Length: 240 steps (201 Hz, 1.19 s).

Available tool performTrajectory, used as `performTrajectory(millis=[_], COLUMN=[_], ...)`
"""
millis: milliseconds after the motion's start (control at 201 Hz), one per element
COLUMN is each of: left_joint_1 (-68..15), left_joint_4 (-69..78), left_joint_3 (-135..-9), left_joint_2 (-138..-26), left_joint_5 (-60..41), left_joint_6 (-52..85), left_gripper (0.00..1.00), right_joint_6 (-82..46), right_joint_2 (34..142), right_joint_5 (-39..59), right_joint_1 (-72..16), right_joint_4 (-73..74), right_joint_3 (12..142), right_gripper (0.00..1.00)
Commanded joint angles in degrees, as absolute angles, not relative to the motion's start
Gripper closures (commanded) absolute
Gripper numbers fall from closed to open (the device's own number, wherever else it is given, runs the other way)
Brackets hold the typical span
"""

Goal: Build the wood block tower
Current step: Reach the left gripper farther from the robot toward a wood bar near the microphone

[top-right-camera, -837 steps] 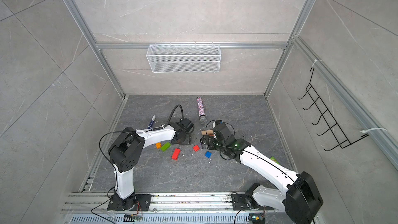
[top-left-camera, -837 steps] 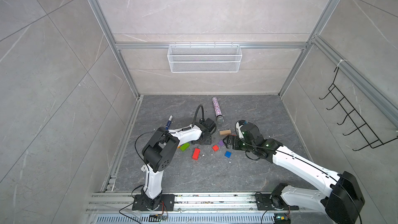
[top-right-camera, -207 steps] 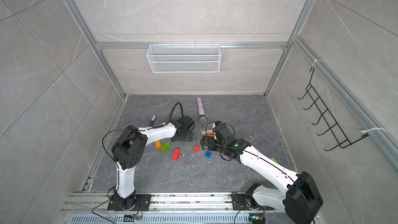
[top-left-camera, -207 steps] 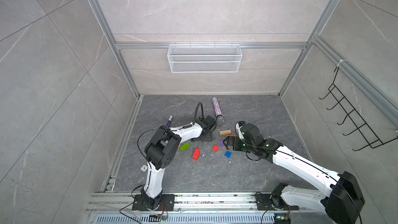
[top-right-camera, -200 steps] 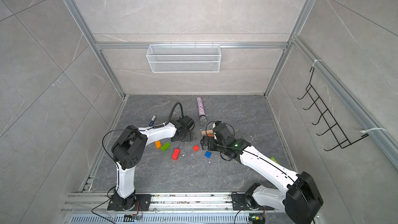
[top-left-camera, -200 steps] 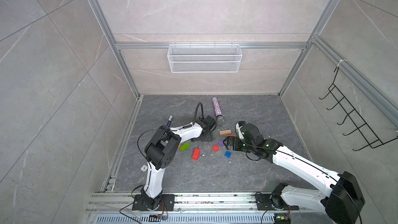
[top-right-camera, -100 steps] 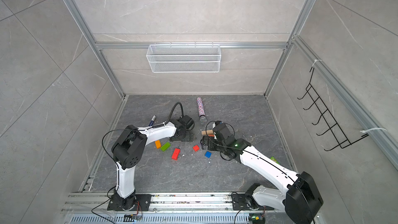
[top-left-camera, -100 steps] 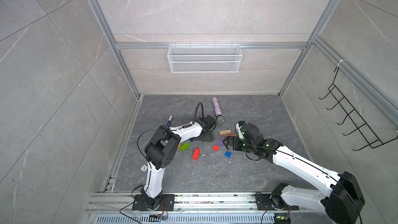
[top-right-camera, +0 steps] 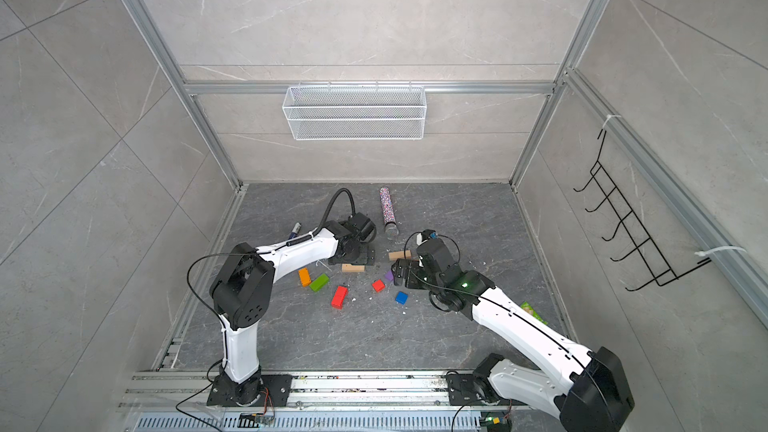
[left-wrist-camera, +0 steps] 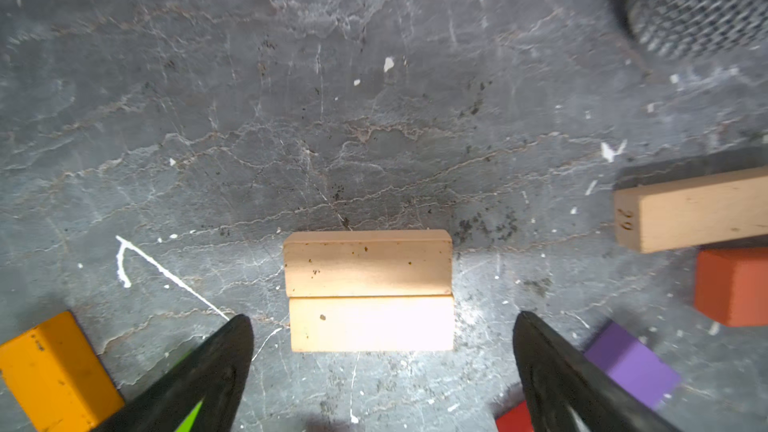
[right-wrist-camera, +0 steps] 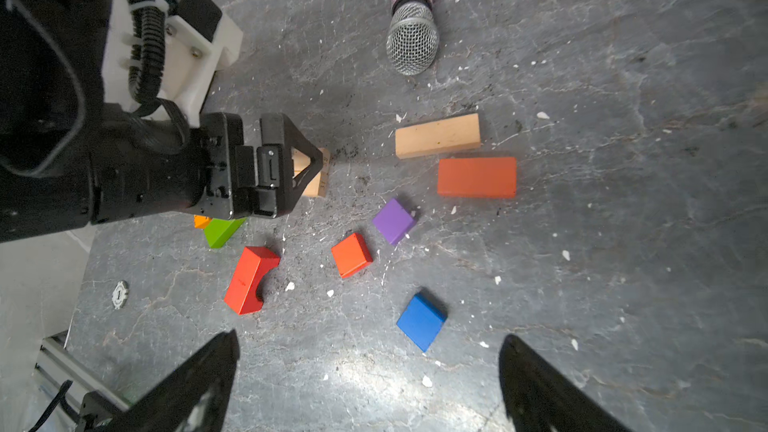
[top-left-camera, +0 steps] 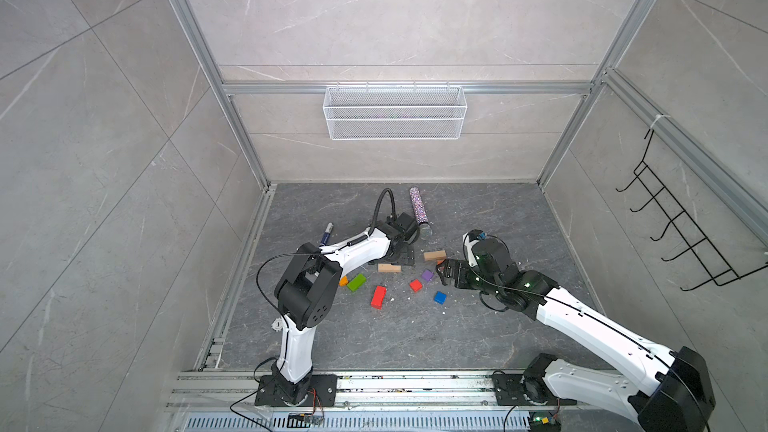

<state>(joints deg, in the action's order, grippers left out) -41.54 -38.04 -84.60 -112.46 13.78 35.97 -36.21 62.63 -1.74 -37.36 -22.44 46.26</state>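
The wood blocks lie loose on the grey floor and no tower stands. My left gripper [left-wrist-camera: 382, 317] is open, its fingers either side of a tan block [left-wrist-camera: 368, 263] with a seam along it, not touching it. That tan block [top-left-camera: 389, 268] lies just in front of the left gripper [top-left-camera: 397, 257]. A second tan block [right-wrist-camera: 437, 136] and an orange oblong [right-wrist-camera: 476, 177] lie side by side. My right gripper [right-wrist-camera: 369, 335] is open and empty above the floor near the blue cube [right-wrist-camera: 422, 321]. The purple cube [right-wrist-camera: 394, 221], red cube [right-wrist-camera: 352, 254], red oblong [right-wrist-camera: 251, 280], green block [top-left-camera: 356, 283] and orange block [top-left-camera: 343, 281] lie between the arms.
A glittery microphone [top-left-camera: 419, 211] lies behind the blocks, close to the left wrist. A blue marker [top-left-camera: 327, 232] lies at the far left by the floor rail. A green packet [top-right-camera: 533, 312] sits at the right wall. A wire basket [top-left-camera: 395, 112] hangs on the back wall.
The left jaws have spread wide and the tan block now lies free between them. The right arm has moved a little to the right.
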Motion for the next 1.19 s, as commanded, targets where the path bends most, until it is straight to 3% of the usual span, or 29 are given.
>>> performTrajectory(millis=[0,727,1190], left_joint_1=[-42.0,-47.2,-47.3], left_joint_4=[-39.8,-37.3,-36.9], left_joint_3=[-88.2,-106.6,-112.0], left_joint_2=[-109.6,-124.4,-132.0], left_joint_5=[11.4,0.7,0.6], left_joint_6=[35.7,49.1,52.9], left_gripper=[0.00,0.00,0.01], right_joint_6=[-35.1,-36.9,-36.4], right_joint_2=[60.5,46.9,46.5], right_joint_5=[-4.3,-8.7,-7.1], right_joint_1=[-37.2,-37.2,-37.2], right_joint_4=[-22.8,-26.7,-29.1], right_joint_3=[44.8,39.5,40.6], right_gripper=[0.01,0.01,0.01])
